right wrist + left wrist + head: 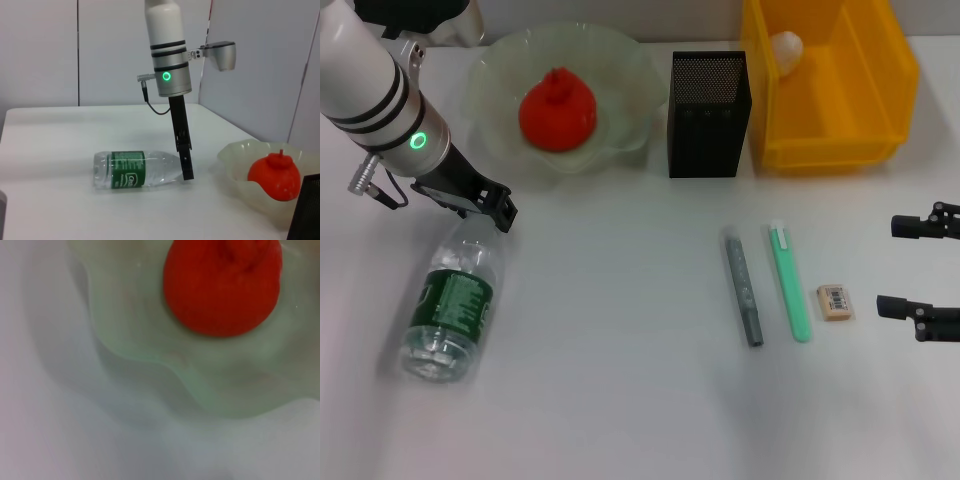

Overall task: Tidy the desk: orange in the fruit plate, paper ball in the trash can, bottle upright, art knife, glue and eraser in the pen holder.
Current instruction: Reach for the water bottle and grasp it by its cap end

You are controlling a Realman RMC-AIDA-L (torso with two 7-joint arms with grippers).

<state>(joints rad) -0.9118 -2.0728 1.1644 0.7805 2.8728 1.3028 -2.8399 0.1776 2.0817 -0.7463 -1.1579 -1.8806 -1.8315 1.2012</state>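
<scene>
The step in hand appears to be standing the bottle upright; orange and paper ball look already placed.

Yellow trash can: far right, with a pale crumpled paper ball inside its far-left corner.

Fruit plate: far left of centre, holding the orange.

Bottle: lies on its side at near left, cap end pointing far, base toward the near edge. For a clean lift, grip close to the neck and pivot about the base, since the clear wall will likely dent and the round body can roll sideways.

Left gripper: stands at the bottle's cap end. In the right wrist view its fingers reach down to the neck; whether they are closed on it cannot be told.

Pen holder: far centre, between plate and trash can.

Right gripper: parked at the right edge, fingers spread wide, holding nothing.

Art knife, glue and eraser: lie side by side near right, not yet stowed.
</scene>
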